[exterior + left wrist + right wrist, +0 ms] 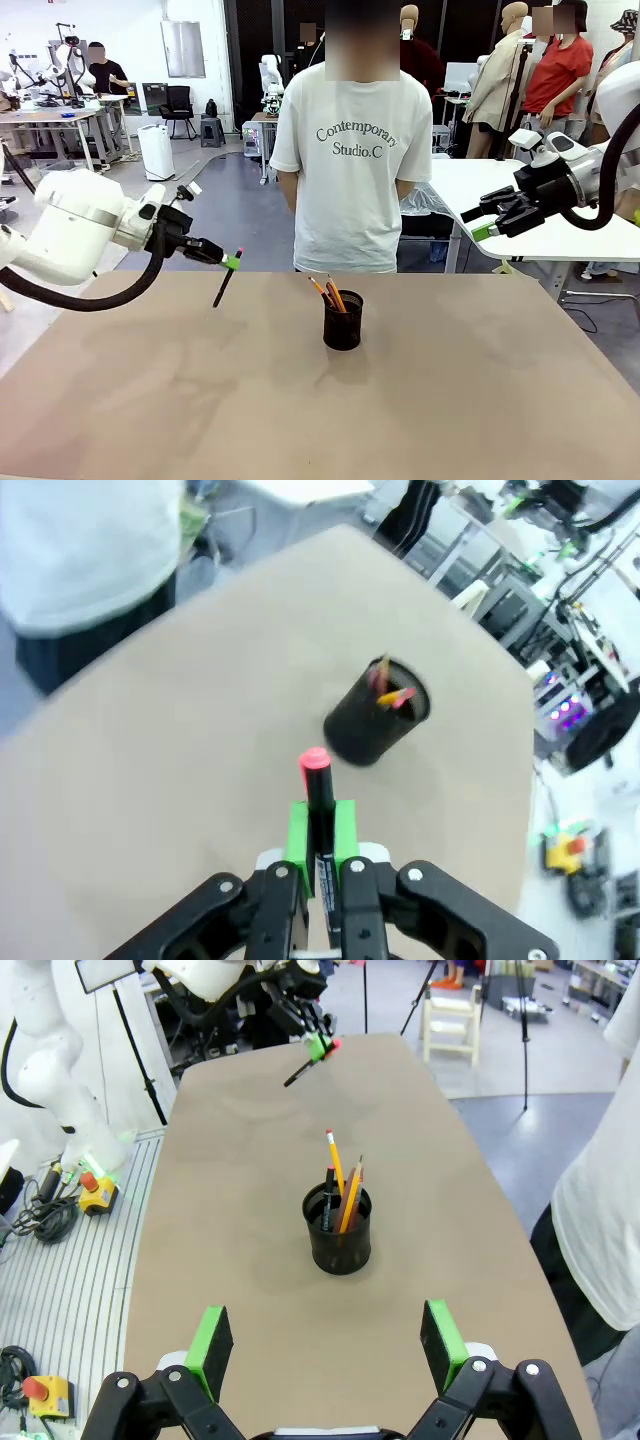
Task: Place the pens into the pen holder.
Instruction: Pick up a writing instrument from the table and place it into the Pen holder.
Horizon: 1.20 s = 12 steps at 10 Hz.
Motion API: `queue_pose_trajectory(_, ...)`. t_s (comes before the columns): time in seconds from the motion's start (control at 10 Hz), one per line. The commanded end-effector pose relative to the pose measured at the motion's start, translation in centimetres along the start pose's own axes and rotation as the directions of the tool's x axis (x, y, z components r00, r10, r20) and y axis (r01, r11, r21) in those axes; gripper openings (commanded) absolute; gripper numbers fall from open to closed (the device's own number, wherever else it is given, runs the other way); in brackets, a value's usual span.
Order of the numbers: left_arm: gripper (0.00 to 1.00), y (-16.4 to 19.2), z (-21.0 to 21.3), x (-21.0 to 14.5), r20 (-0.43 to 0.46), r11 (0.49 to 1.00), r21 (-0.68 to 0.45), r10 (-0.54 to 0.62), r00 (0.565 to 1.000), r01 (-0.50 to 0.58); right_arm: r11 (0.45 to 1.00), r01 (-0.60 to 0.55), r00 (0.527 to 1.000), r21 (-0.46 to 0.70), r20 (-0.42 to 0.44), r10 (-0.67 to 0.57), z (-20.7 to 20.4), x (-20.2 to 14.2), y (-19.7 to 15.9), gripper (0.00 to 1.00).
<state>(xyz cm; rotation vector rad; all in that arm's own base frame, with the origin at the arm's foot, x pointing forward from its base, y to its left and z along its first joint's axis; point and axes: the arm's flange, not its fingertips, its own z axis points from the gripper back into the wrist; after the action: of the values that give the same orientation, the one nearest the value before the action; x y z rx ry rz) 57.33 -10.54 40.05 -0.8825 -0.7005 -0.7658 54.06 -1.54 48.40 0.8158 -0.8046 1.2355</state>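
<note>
Left gripper is up over the table's far left part, jaws pinched on a black pen with a red tip; the pen hangs tilted below the green pads, clear of the tabletop; from the left wrist you see it clamped between the pads with the red end sticking out toward the holder. The holder sits about mid-table, nearer the far edge, upright, with two yellow pencils, a brownish pen and a black pen leaning in it. Right gripper hangs high off the far right corner, jaws spread wide, nothing in them. A person in a white tee stands at the far edge.
</note>
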Motion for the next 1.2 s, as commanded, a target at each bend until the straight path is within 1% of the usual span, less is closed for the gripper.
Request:
queue_pose_trajectory(0.0, 0.00, -1.9, 1.1, -2.2, 0.129, 0.955, -0.130, -0.251, 0.959, 0.267, 1.000, -0.002, 1.000, 0.001, 0.003, 0.002, 0.1, 0.1, 0.1, 1.00)
queue_pose_trajectory(0.1, 0.00, -2.3, 1.6, -1.9, 0.198, 0.952, -0.132, -0.249, 0.948, 0.277, 1.000, -0.002, 1.000, 0.001, 0.003, 0.002, 0.1, 0.1, 0.1, 1.00)
queue_pose_trajectory(0.2, 0.00, -2.3, 1.8, -1.9, 0.172, 0.960, -0.129, -0.224, 0.959, 0.247, 1.000, -0.002, 1.000, 0.001, 0.003, 0.002, 0.1, 0.1, 0.1, 1.00)
queue_pose_trajectory(0.3, 0.00, -1.6, 1.1, 0.0, 0.133, 0.969, -0.069, -0.227, 0.965, 0.237, 1.000, -0.002, 1.000, 0.001, 0.003, 0.002, 0.1, 0.1, 0.1, 1.00)
queue_pose_trajectory(0.6, 0.00, -1.6, 1.1, 0.0, 0.133, 0.969, -0.069, -0.227, 0.965, 0.237, 1.000, -0.002, 1.000, 0.001, 0.003, 0.002, 0.1, 0.1, 0.1, 1.00)
queue_pose_trajectory(0.7, 0.00, -1.8, 1.2, -0.5, 0.147, 0.964, -0.078, -0.243, 0.959, 0.256, 1.000, -0.002, 1.000, 0.001, 0.003, 0.002, 0.1, 0.1, 0.1, 1.00)
queue_pose_trajectory(0.8, 0.00, -1.9, 0.1, -0.8, 0.276, 0.940, -0.162, -0.250, 0.928, 0.301, 1.000, -0.002, 1.000, 0.001, 0.003, 0.002, 0.1, 0.1, 0.1, 1.00)
queue_pose_trajectory(0.9, 0.00, -1.8, -0.8, -0.6, 0.359, 0.923, -0.194, -0.249, 0.899, 0.333, 1.000, -0.002, 1.000, 0.001, 0.003, 0.002, 0.1, 0.1, 0.1, 1.00)
queue_pose_trajectory(1.0, 0.00, -2.2, -1.6, -0.1, 0.440, 0.915, -0.223, -0.212, 0.872, 0.335, 1.000, -0.002, 1.000, 0.001, 0.003, 0.002, 0.1, 0.1, 0.1, 1.00)
queue_pose_trajectory(1.1, 0.00, -2.9, -2.7, 0.4, 0.505, 0.896, -0.251, -0.202, 0.839, 0.367, 1.000, -0.002, 1.000, 0.001, 0.003, 0.002, 0.1, 0.1, 0.1, 1.00)
